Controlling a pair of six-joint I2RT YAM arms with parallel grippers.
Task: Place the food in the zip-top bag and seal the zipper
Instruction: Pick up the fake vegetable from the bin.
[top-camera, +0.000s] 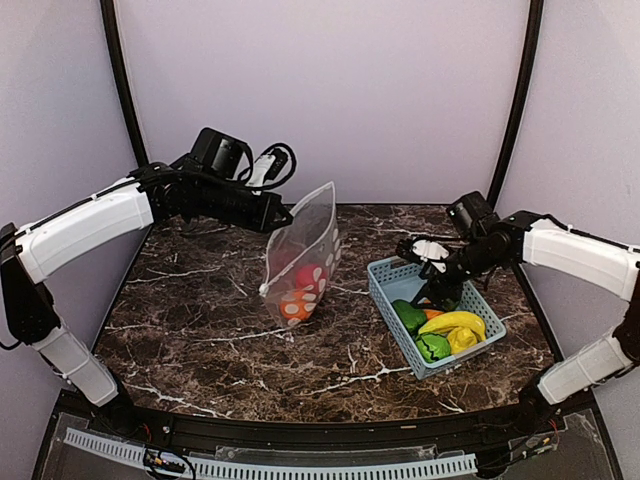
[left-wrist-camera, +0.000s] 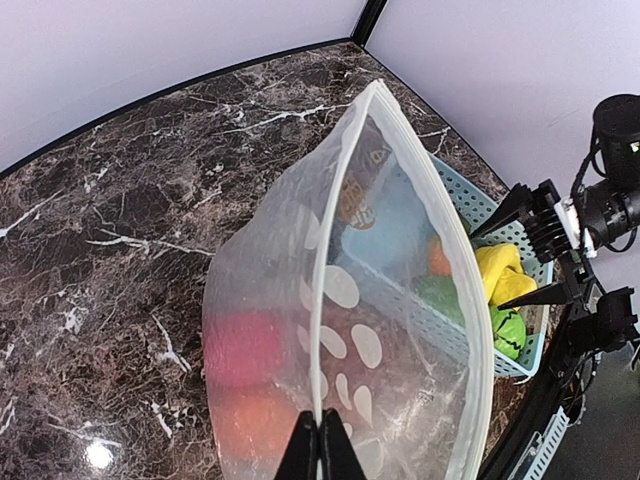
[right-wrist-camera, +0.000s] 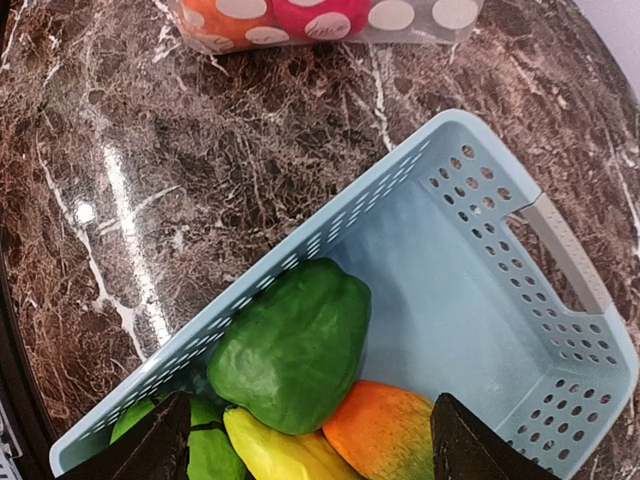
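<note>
The clear zip-top bag (top-camera: 303, 255) with white dots stands upright on the table, its mouth open. A red ball (top-camera: 308, 276) and an orange ball (top-camera: 296, 306) lie inside. My left gripper (left-wrist-camera: 320, 440) is shut on the bag's white zipper (left-wrist-camera: 322, 300) rim and holds it up. My right gripper (right-wrist-camera: 310, 440) is open wide above the light-blue basket (right-wrist-camera: 560, 270), over a green pepper (right-wrist-camera: 290, 345), an orange fruit (right-wrist-camera: 385, 430) and a yellow piece (right-wrist-camera: 280, 455). A yellow banana, a yellow pepper and green pieces (top-camera: 432, 347) lie in the basket.
The basket (top-camera: 392, 274) sits at the right of the dark marble table (top-camera: 190, 320), close beside the bag. Purple walls and black poles enclose the back and sides.
</note>
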